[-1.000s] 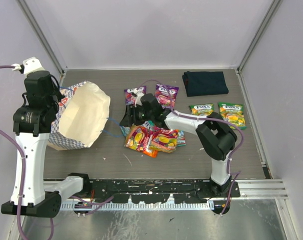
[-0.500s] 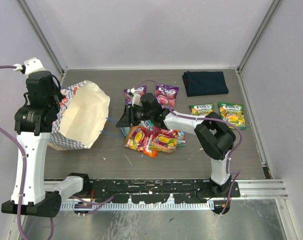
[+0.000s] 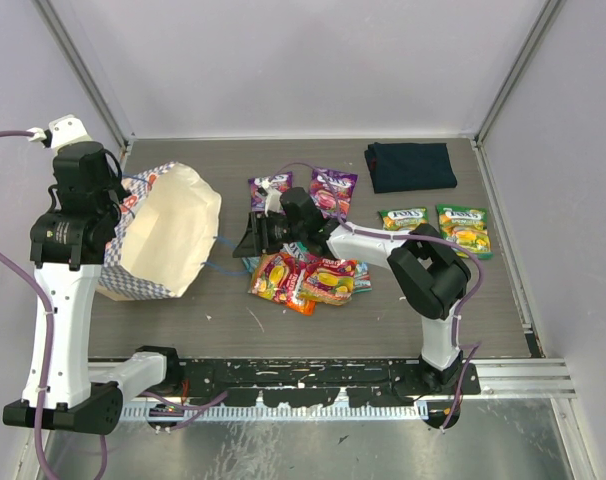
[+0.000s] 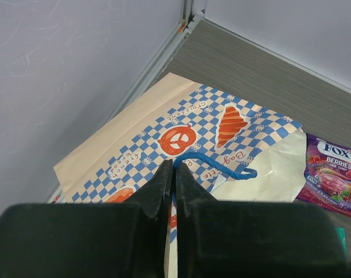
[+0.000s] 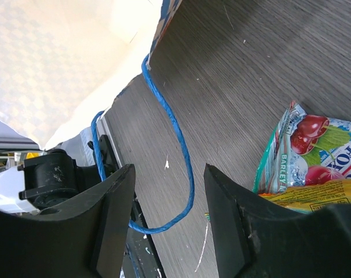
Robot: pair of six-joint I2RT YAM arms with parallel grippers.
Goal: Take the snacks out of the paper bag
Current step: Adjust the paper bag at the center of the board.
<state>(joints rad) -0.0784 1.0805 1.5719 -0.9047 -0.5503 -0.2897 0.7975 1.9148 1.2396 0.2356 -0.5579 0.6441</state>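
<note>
My left claw (image 4: 174,169) is pinched on the paper bag (image 3: 143,285) handle, mouth tipped toward the snacks (image 3: 305,278) lying mid-table. My right claw (image 5: 168,197) is open and empty, so I'd reach in low, dodging the blue cord (image 5: 176,139).

Both of your arms are built alike: smooth white shells on the long links and chunky matt-black housings at the joints. Your left arm (image 3: 58,320) carries a white plug block (image 3: 63,128) fed by a purple cable (image 3: 3,133). A thinner purple lead (image 3: 460,325) runs along your right arm (image 3: 368,242). The left pincer (image 4: 174,174) and right pincer (image 5: 169,174) are plain black, with broad wedge-shaped fingers (image 5: 114,220). Both bases are bolted to a black perforated rail (image 3: 313,372).
</note>
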